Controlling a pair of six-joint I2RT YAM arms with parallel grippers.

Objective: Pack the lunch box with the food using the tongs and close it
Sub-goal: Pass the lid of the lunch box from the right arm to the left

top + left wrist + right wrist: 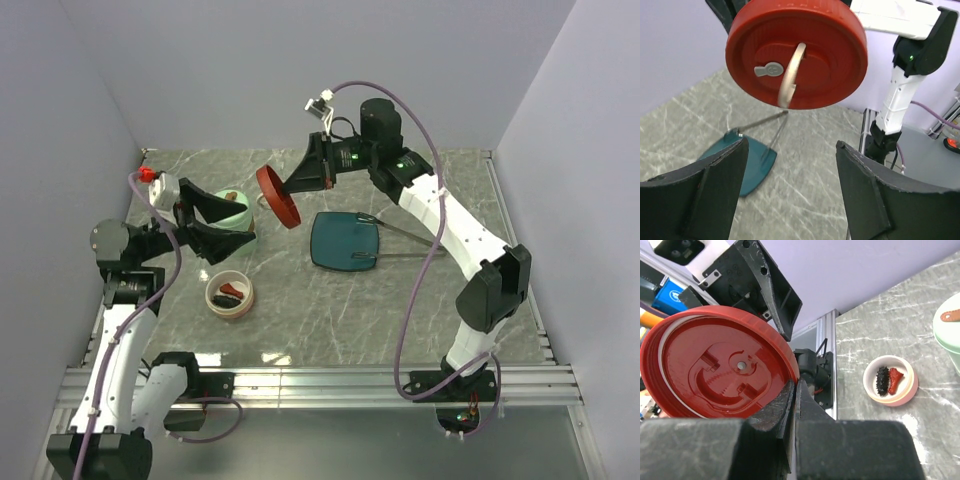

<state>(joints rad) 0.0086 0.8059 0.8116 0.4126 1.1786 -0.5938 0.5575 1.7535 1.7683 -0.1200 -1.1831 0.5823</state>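
Observation:
My right gripper [291,187] is shut on the rim of the dark-red round lid [278,196] and holds it on edge in the air above the table. In the right wrist view the lid's underside [720,370] faces the camera, pinched at my right gripper [797,385]. My left gripper [243,222] stands open and empty beside the mint-green pot [228,208], facing the lid's top [796,52]. The cream bowl [211,294] holds a red piece [895,380] and a dark piece [883,380]. The tongs [400,230] lie across the teal plate's right side.
The dark teal plate [340,240] lies mid-table with the tongs' tips across its right side. The mint pot's flat lid [952,325] is on the pot. Metal rails run along the table's near and right edges. Purple walls close the back and sides.

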